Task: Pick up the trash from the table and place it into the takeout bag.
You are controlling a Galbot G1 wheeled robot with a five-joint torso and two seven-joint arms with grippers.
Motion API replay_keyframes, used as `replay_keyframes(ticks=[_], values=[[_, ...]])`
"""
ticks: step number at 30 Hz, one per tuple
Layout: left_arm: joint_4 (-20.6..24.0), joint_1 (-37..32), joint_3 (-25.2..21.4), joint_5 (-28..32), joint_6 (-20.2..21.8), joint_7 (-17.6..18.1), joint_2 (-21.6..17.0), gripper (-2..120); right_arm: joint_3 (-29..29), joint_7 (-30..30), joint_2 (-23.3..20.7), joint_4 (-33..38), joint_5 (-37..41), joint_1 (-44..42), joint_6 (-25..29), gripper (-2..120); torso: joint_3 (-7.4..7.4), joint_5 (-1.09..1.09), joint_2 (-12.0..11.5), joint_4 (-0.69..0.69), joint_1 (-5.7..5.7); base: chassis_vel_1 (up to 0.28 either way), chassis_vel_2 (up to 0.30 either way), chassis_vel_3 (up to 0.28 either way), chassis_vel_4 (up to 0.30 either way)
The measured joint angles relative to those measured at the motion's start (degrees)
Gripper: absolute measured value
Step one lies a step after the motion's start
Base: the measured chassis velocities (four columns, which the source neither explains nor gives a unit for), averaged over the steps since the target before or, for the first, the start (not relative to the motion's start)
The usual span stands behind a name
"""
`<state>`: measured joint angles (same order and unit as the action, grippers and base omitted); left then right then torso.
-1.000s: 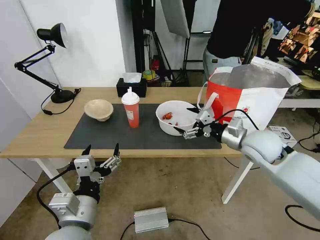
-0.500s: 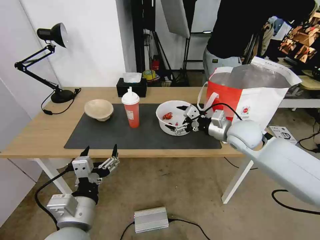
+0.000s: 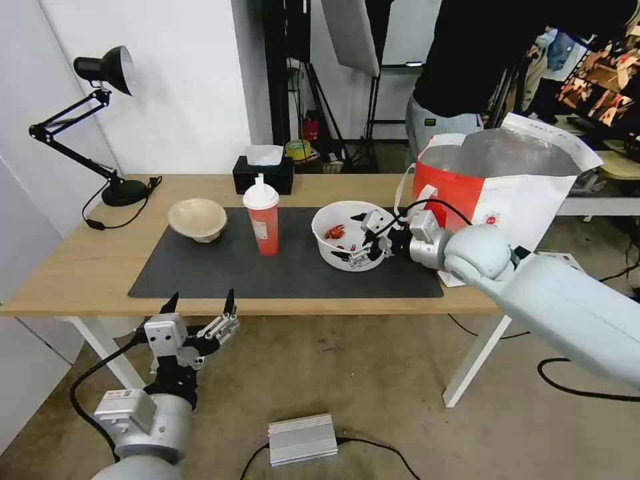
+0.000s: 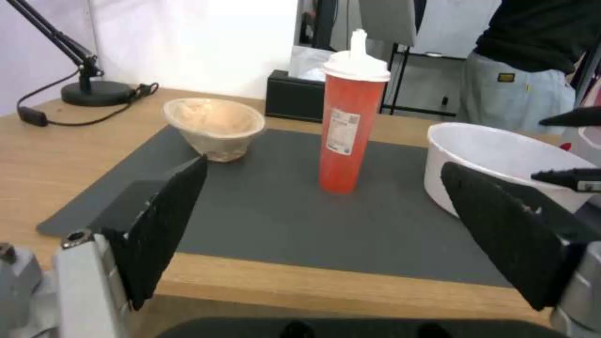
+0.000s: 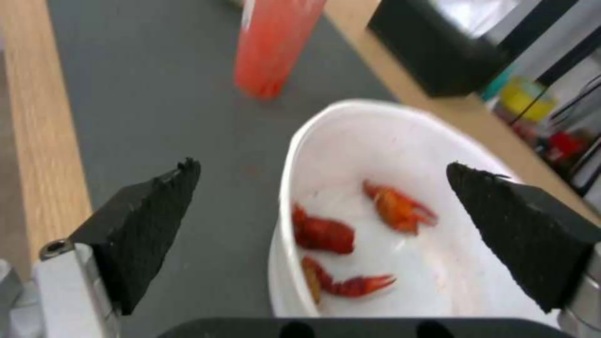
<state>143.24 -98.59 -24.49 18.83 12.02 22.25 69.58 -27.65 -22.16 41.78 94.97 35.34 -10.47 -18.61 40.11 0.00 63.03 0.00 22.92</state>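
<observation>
The right gripper (image 3: 355, 235) straddles the near right rim of the white bowl (image 3: 340, 235), jaws spread, one finger over the inside and one outside the wall. Just right of it stands the bag (image 3: 507, 193), whose loop handle (image 3: 408, 190) hangs close to the wrist, leaving little room on that side. Left of the bowl the red cup (image 3: 262, 219) stands upright, with a bare strip of mat (image 3: 220, 267) between them. The beige bowl (image 3: 197, 219) is farther left, apart from the cup. The mat's front strip is bare along the table (image 3: 73, 267) edge. The tissue box (image 3: 263, 173) and lamp (image 3: 100, 127) line the far edge. The left gripper (image 3: 200, 303) hangs spread below the front edge.
</observation>
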Motion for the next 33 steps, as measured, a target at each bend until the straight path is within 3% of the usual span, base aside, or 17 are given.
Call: replay_keyframes(ticks=[10, 33], values=[[0.0, 0.08, 0.24, -0.25, -0.12, 0.01, 0.12, 100, -4.44, -6.81, 2.58, -6.47, -1.26, 5.47, -2.93, 100, 0.0, 0.0, 0.0, 0.0, 0.0, 0.0, 0.0, 0.0, 0.0], [0.0, -0.19, 0.12, -0.23, -0.29, 0.15, 0.27, 100, -11.93, -13.3, 6.57, -15.08, -4.8, 12.57, -3.09, 100, 0.0, 0.0, 0.0, 0.0, 0.0, 0.0, 0.0, 0.0, 0.0]])
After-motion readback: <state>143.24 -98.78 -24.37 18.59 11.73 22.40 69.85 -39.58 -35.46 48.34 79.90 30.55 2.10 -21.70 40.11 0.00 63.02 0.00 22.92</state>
